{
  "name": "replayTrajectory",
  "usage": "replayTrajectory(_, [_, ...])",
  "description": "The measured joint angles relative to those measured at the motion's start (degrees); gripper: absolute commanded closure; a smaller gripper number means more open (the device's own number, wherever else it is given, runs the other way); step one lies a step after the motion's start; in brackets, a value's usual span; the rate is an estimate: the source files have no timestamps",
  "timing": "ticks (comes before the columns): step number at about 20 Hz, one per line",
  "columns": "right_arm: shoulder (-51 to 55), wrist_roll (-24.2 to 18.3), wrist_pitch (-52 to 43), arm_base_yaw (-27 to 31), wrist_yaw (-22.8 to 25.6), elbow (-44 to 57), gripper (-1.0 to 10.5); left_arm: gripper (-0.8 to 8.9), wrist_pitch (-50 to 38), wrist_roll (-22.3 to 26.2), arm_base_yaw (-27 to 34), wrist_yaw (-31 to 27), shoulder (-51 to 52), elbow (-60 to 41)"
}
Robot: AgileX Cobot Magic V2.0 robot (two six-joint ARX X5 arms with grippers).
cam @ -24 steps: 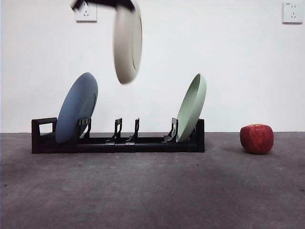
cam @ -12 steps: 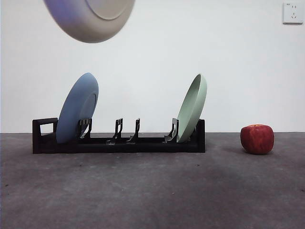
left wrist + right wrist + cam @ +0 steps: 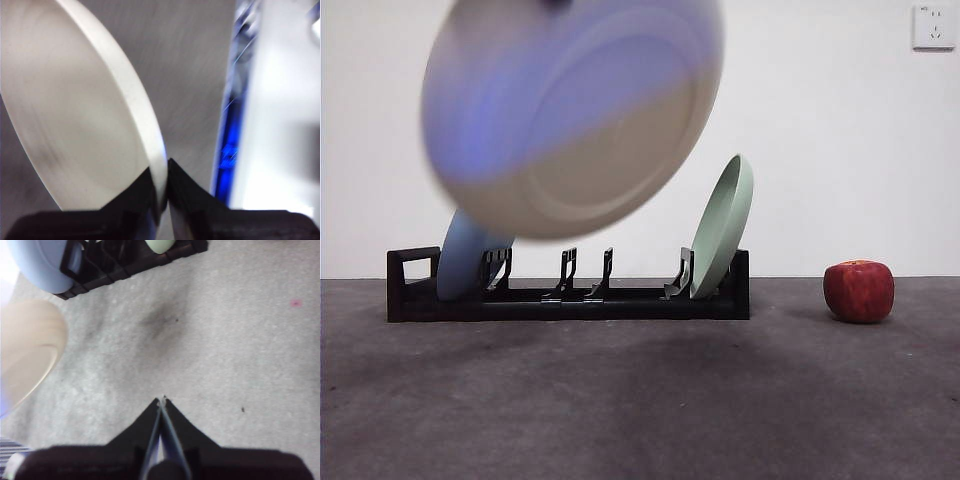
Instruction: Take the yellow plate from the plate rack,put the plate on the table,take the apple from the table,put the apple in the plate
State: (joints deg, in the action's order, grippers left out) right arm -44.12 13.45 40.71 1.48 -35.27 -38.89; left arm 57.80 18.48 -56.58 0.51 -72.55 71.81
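The yellow plate [image 3: 575, 115] hangs in the air, large and blurred, its underside turned toward the front camera, in front of and above the plate rack [image 3: 570, 297]. My left gripper [image 3: 162, 192] is shut on the plate's rim [image 3: 145, 125]. The plate also shows at the edge of the right wrist view [image 3: 25, 350]. The apple [image 3: 859, 291] rests on the table [image 3: 640, 400] to the right of the rack. My right gripper [image 3: 161, 402] is shut on nothing, hovering over bare table in front of the rack [image 3: 125, 265].
A blue plate [image 3: 465, 265] stands in the rack's left slot, its upper part hidden behind the held plate. A pale green plate [image 3: 725, 230] leans in the right slot. A white wall stands close behind the rack.
The yellow plate has swung down and toward the front camera, from high at the left to large over the rack's left half. Rack, other plates and apple have not moved.
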Motion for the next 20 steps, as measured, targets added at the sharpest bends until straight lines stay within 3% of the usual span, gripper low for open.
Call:
replayTrajectory(3, [0.0,0.0,0.0,0.0,1.0,0.0,9.5,8.20,-1.5,0.1,-2.1,-8.1,-6.5,-0.5])
replayTrajectory(9, [0.0,-1.0,0.0,0.0,1.9,0.0,9.5,8.20,-3.0,-1.9,-6.8,-11.0,-19.0,-0.5])
replayTrajectory(13, [-0.8,-1.3,0.0,0.0,2.3,0.0,9.5,8.20,-2.4,-4.9,-10.9,-17.9,-23.5,-0.5])
replayTrajectory(20, [-1.1,-2.2,0.0,0.0,2.4,0.0,9.5,7.94,0.6,-8.7,-14.4,-19.0,-25.9,-0.5])
